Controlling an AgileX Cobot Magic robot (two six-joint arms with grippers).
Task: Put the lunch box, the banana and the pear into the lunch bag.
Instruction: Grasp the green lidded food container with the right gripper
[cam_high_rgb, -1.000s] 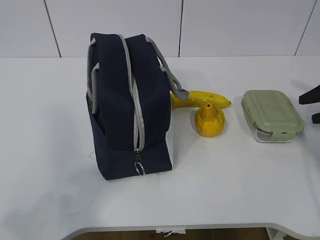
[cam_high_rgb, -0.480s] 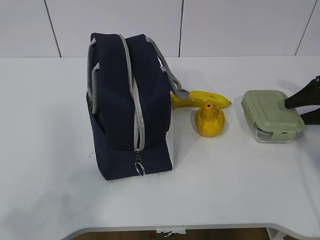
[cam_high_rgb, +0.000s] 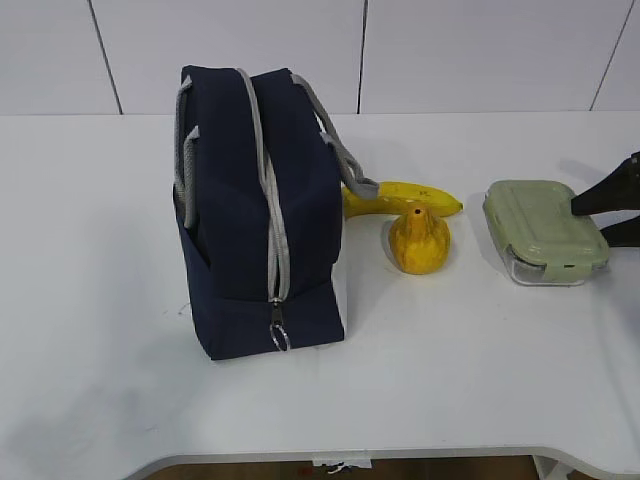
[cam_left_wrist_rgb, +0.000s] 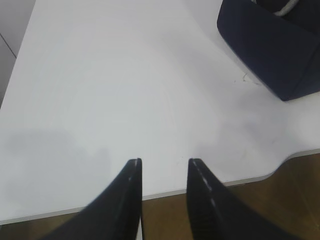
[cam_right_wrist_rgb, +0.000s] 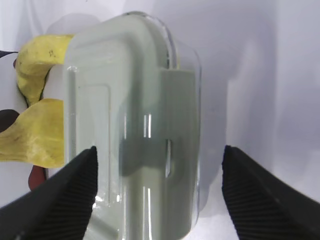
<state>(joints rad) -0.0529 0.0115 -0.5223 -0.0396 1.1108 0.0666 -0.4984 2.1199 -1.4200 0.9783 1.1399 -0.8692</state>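
Right wrist view: my right gripper (cam_right_wrist_rgb: 157, 190) stands spread wide astride the clear, sage-lidded rectangular lunch box (cam_right_wrist_rgb: 135, 130), nothing gripped. I'd centre, descend squarely, then clamp its sides. Beyond lie the squat pear (cam_high_rgb: 419, 241), banana (cam_high_rgb: 405, 197), zipped navy bag (cam_high_rgb: 258, 210).

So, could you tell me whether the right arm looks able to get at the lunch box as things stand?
Probably yes. The right gripper is open, its fingers straddling the lunch box, and nothing is held between them. The pear sits apart on the far side.
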